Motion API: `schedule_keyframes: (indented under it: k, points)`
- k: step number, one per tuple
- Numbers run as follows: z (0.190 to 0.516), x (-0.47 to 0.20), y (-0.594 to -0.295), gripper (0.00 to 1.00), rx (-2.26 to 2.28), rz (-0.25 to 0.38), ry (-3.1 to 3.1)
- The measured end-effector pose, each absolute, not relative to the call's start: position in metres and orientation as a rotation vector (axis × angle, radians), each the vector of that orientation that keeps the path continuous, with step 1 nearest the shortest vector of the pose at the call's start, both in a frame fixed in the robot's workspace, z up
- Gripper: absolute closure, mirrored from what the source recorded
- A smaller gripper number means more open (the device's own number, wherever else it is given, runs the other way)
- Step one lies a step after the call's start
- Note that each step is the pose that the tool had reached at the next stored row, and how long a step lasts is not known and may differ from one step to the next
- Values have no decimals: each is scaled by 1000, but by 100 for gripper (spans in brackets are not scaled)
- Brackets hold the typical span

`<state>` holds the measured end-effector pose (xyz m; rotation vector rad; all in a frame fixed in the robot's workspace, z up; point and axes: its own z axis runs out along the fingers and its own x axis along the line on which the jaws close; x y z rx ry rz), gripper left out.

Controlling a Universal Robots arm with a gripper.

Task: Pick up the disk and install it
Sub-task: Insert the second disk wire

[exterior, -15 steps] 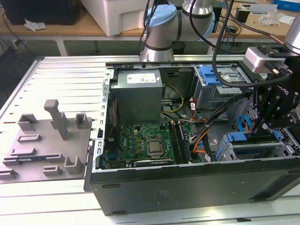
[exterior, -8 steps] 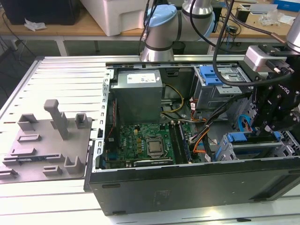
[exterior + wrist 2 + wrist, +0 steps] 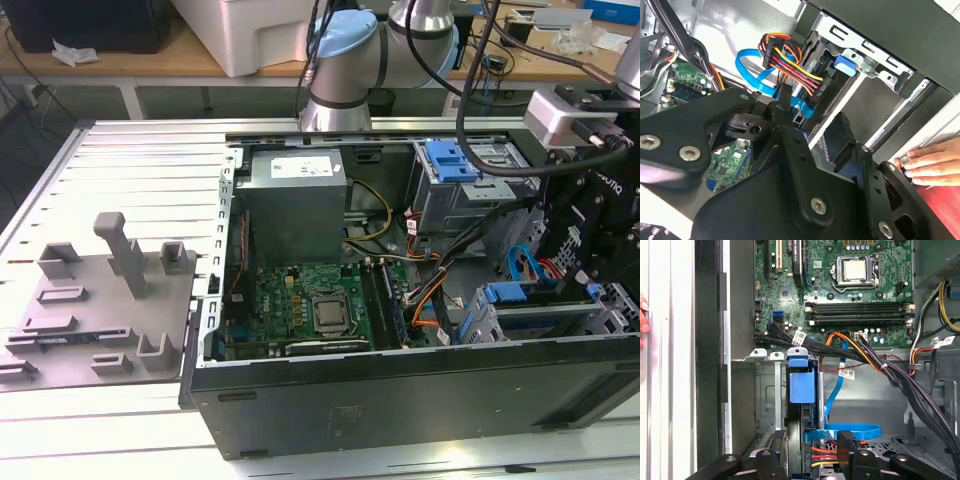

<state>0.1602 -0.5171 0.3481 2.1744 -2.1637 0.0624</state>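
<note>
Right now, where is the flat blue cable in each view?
Exterior view: blue cable loops by the drive cage, exterior view's right.
First wrist view: loops over the coloured wires.
Second wrist view: curls beside the coloured wires.
Shared landmark: green motherboard.

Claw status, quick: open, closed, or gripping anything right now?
Claw: down in the drive bay at the disk's blue bracket; it is part open.
</note>
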Motion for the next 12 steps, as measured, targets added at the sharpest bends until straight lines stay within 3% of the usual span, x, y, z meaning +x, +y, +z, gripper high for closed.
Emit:
schedule_keyframes:
  k: [12]
  points:
    - [355, 149, -510, 46, 2181, 79, -2172]
